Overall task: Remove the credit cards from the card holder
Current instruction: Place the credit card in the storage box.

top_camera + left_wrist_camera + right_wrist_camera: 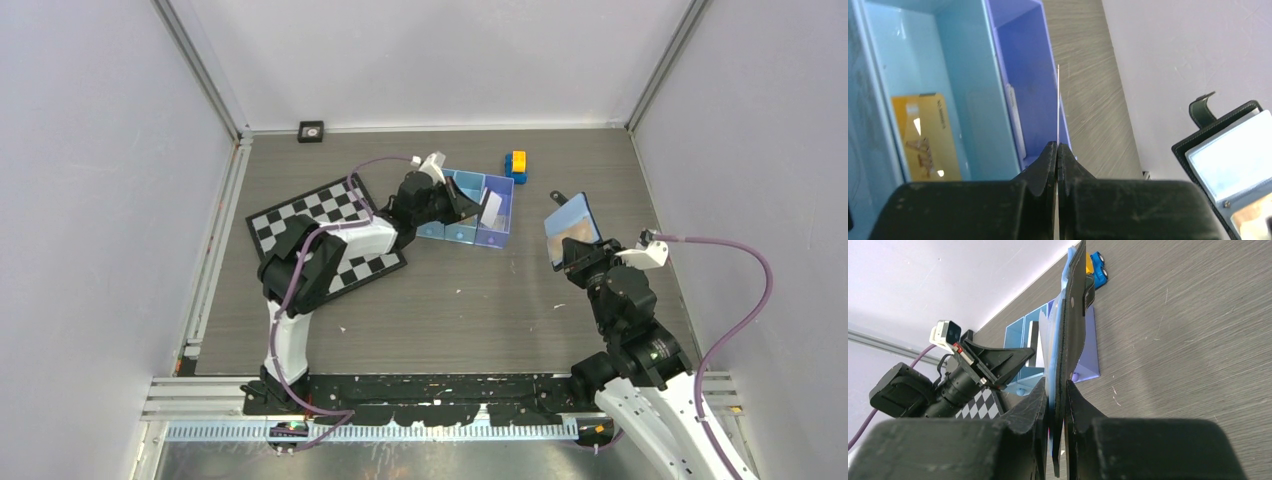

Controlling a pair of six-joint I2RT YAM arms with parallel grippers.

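My left gripper (462,203) (1057,145) is shut on a thin card (1058,100), seen edge-on, held over the right-hand compartment of the light-blue tray (461,234) (993,75). A gold-orange card (925,136) lies flat in the middle compartment. A pale card (1015,120) leans inside the purple right compartment. My right gripper (572,262) (1058,390) is shut on the open black card holder (571,228) (1074,315) and holds it upright above the table. Its pale bluish inner faces also show in the left wrist view (1233,160).
Yellow-and-blue toy blocks (516,165) (1096,267) sit behind the tray. A checkerboard (320,235) lies under the left arm. A small black square object (311,130) sits at the back wall. Walls close in the left, right and back.
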